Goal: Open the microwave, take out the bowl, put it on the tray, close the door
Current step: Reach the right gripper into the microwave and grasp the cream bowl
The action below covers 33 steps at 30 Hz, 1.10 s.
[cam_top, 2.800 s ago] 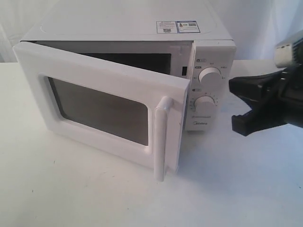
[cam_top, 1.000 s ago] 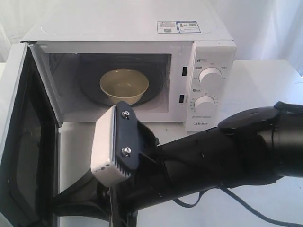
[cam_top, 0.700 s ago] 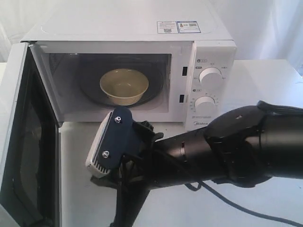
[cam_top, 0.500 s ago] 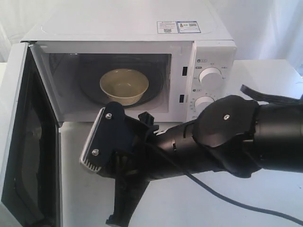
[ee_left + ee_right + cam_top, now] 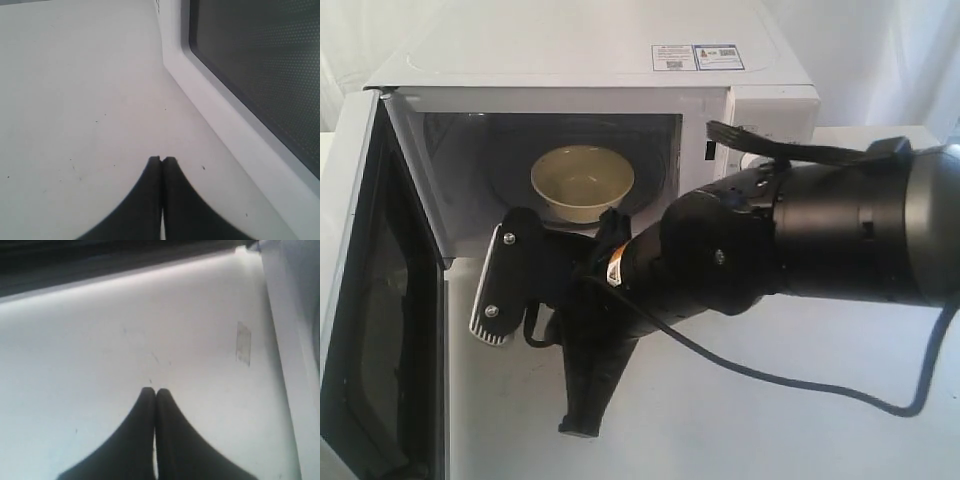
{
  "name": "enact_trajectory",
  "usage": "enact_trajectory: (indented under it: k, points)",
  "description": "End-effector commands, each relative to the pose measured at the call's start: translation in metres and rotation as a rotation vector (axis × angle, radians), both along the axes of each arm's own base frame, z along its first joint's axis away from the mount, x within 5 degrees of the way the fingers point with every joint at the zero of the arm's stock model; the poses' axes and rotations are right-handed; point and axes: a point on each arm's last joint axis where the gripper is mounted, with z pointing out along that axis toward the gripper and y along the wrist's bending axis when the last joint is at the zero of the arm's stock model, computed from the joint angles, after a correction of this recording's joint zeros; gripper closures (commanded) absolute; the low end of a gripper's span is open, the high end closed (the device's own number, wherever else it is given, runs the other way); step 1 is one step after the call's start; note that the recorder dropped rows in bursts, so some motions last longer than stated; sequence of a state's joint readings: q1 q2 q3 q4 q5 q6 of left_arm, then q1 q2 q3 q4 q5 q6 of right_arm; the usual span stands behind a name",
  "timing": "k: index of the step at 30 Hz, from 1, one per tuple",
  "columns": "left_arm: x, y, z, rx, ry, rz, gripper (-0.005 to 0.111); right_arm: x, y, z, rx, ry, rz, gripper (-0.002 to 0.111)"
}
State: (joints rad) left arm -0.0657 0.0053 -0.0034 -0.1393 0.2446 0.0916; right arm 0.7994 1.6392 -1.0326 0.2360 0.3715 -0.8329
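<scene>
The white microwave (image 5: pixel 580 50) stands with its door (image 5: pixel 390 320) swung wide to the left. The cream bowl (image 5: pixel 582 182) sits inside on the turntable. My right arm reaches across the front of the cavity, and its gripper (image 5: pixel 582 420) points down at the table below the opening, well short of the bowl. In the right wrist view that gripper (image 5: pixel 152 390) is shut and empty over bare table. My left gripper (image 5: pixel 162 159) is shut and empty too, low over the table beside the door's dark window (image 5: pixel 250 75). It does not show in the exterior view. The tray is out of view.
The white table (image 5: pixel 770 400) runs in front of and to the right of the microwave. The right arm's black cable (image 5: pixel 790 385) trails over it. The arm hides the dials and the lower front of the cavity.
The door went from half open to wide open. Since a second ago my right arm has lifted and swung towards the cavity, its wrist turning so the shut fingers point down.
</scene>
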Motion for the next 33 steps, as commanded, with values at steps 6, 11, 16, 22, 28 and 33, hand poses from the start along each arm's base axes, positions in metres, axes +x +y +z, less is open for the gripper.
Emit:
enact_trajectory:
  k: [6, 11, 16, 22, 28, 33]
  points:
    - [0.0, 0.0, -0.001, -0.006, 0.001, 0.0, 0.107, 0.022, -0.019, 0.0, -0.233, -0.176, -0.146, 0.108]
    - [0.0, 0.0, -0.001, -0.006, 0.001, 0.0, 0.107, 0.033, -0.003, 0.003, -0.182, -0.407, 0.023, 0.096]
    - [0.0, 0.0, -0.001, -0.006, 0.001, 0.0, 0.107, 0.05, 0.008, -0.009, -0.147, -0.501, 0.183, 0.066]
    - [0.0, 0.0, -0.001, -0.006, 0.001, 0.0, 0.107, 0.086, -0.006, -0.02, -0.112, -0.438, 0.03, 0.063]
    - [0.0, 0.0, -0.001, -0.006, 0.001, 0.0, 0.107, 0.102, -0.01, -0.022, -0.117, -0.441, -0.002, 0.063]
    - [0.0, 0.0, -0.001, -0.006, 0.001, 0.0, 0.107, 0.117, -0.009, -0.026, -0.145, -0.444, -0.04, 0.063]
